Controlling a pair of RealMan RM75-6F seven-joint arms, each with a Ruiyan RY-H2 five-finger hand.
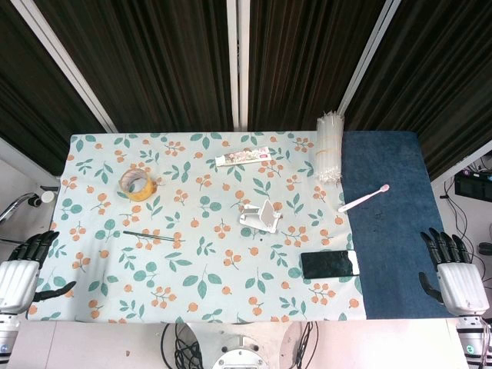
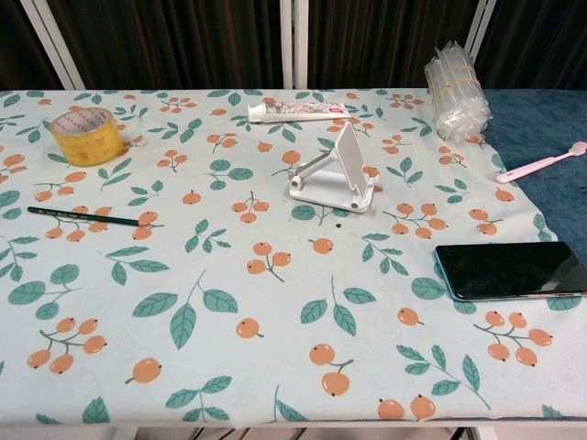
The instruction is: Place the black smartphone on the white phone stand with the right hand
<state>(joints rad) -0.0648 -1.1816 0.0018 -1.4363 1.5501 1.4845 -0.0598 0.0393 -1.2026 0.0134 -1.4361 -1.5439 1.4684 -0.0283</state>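
Observation:
The black smartphone (image 1: 330, 264) (image 2: 510, 269) lies flat, screen up, near the right edge of the floral cloth. The white phone stand (image 1: 260, 217) (image 2: 337, 173) stands upright mid-table, up and to the left of the phone. My right hand (image 1: 453, 270) hovers off the table's right side, well right of the phone, fingers spread and holding nothing. My left hand (image 1: 25, 267) stays off the left edge, also open and empty. Neither hand shows in the chest view.
A yellow tape roll (image 1: 137, 184), a pencil (image 1: 149, 237), a toothpaste tube (image 1: 243, 157), a bundle of clear sticks (image 1: 329, 146) and a pink toothbrush (image 1: 364, 198) lie around. A dark blue mat (image 1: 392, 223) covers the table's right part.

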